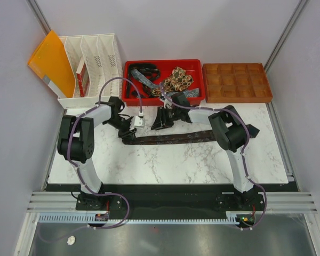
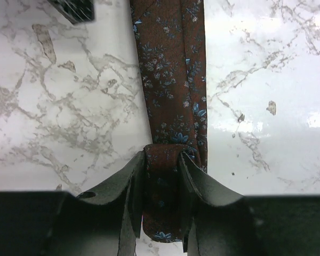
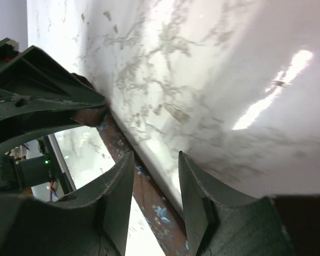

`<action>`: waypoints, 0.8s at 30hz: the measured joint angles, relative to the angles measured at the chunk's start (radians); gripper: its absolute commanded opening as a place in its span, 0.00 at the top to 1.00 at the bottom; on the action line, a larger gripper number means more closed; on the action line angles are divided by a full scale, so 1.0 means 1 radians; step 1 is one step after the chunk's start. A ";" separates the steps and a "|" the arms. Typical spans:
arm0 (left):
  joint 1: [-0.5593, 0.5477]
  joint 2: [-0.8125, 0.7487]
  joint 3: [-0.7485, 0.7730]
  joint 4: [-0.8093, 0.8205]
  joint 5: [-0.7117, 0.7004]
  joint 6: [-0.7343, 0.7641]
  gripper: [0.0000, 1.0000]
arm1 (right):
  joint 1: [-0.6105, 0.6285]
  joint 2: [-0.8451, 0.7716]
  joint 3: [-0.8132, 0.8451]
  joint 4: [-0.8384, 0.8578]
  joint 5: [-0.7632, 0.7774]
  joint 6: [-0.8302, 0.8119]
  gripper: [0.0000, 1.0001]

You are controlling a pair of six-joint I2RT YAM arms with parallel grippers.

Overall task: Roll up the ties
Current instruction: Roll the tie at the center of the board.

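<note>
So, the left claw (image 2: 162, 157) is pinching the folded end of the brown flowery tie (image 2: 170, 80), which runs straight out ahead of it across the glossy white marble table (image 2: 69, 106). Meanwhile the right claw (image 3: 156, 156) is part open just beside that tie. Plain grey walls (image 1: 165, 26) all round.

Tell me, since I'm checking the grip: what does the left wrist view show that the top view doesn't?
Only the left wrist: the tie's folded end pinched in the left gripper, and its blue floral print. Only the top: the tie's full length across the table, the right gripper near it, the red bin of more ties, the white organizer and the brown tray. Both: the tie lying on the table.
</note>
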 measured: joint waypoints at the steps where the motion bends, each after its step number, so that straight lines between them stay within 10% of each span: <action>1: -0.011 0.000 0.003 0.003 -0.005 -0.012 0.64 | -0.010 -0.003 -0.002 -0.005 0.000 -0.007 0.52; 17: -0.222 0.077 0.113 0.097 -0.059 -0.274 0.64 | -0.336 -0.182 0.071 -0.621 0.173 -0.716 0.32; 24: -0.235 0.085 0.121 0.129 -0.059 -0.325 0.64 | -0.459 -0.291 -0.057 -0.359 0.147 -0.340 0.02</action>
